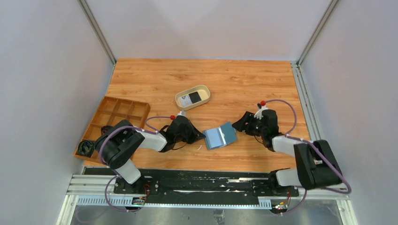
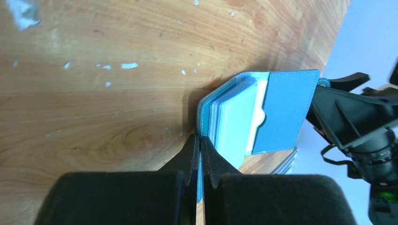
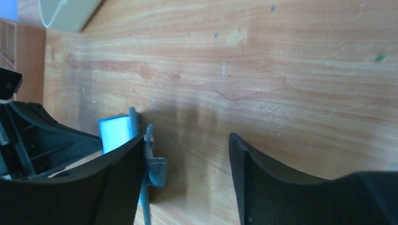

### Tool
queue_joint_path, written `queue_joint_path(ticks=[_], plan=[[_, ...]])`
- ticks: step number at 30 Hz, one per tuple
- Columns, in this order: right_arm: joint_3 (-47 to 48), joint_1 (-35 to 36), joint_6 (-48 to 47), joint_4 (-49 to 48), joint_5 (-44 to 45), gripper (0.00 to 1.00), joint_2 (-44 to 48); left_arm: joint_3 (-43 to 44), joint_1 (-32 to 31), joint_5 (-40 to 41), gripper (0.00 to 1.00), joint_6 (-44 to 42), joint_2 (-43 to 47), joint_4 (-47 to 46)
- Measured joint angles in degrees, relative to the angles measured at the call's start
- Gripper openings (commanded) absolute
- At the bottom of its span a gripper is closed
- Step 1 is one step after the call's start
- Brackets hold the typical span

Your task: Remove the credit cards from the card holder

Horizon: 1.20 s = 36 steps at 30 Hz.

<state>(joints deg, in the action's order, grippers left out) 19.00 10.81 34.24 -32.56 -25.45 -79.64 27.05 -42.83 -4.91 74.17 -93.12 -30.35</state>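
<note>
While pinning the card holder (image 1: 220,136) open on the counter (image 1: 197,79), hold low and steady with the left hand (image 2: 200,140), clamped tight on the teal cover at the holder's left edge, to stop any lifting or folding shut during the pull. Bring the right hand (image 3: 185,140) in level with the pockets rather than from above. Aim for the exposed pale edge of the credit cards (image 2: 259,115), showing at the cut-out of the far pocket. Pinch one card only, thinly, and draw along the pocket's length, not upward.

Right hand: fingers apart, nothing between them but bare wood. Sits just beside the holder's right edge, with the snap tab (image 3: 155,166) close against the inner face of one finger; touching or not, cannot tell. Cards tucked in the pockets, between the two hands. Holder mid-counter, on the near side of the beige tray (image 1: 180,99) and apart from it.
</note>
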Motion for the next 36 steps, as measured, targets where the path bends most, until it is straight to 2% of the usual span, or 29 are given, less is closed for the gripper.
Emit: queue_joint_path(ticks=[1, 7, 12, 16, 24, 29, 36], plan=[[0.17, 0.0, -0.61, 1.73, 0.28, 0.79, 2.12, 0.66, 0.07, 0.04, 0.0, -1.03, 0.13, 0.72], [4.39, 2.05, -7.17, 19.12, 8.39, 0.82, 17.25, 4.44, 0.33, -0.02, 0.0, -6.4, 0.66, 5.6], [14.93, 13.22, -13.18, 29.64, 18.75, 0.82, 22.43, 9.42, 0.33, 0.02, 0.0, -10.1, 0.15, 10.67], [21.09, 21.38, -16.06, 32.85, 23.96, 0.82, 16.87, 11.52, 0.33, 0.26, 0.0, -11.82, -0.15, 13.7], [22.91, 27.21, -16.04, 35.67, 25.51, 0.8, -0.59, 13.14, 0.33, 0.5, 0.0, -13.16, -1.68, 17.42], [25.46, 31.74, -16.0, 36.15, 25.55, 0.8, -3.1, 13.53, 0.39, -0.17, 0.0, -13.11, -3.67, 17.66], [26.8, 33.88, -15.87, 35.82, 26.77, 0.8, -4.74, 14.16, 0.37, -0.83, 0.0, -13.0, -4.39, 17.57]])
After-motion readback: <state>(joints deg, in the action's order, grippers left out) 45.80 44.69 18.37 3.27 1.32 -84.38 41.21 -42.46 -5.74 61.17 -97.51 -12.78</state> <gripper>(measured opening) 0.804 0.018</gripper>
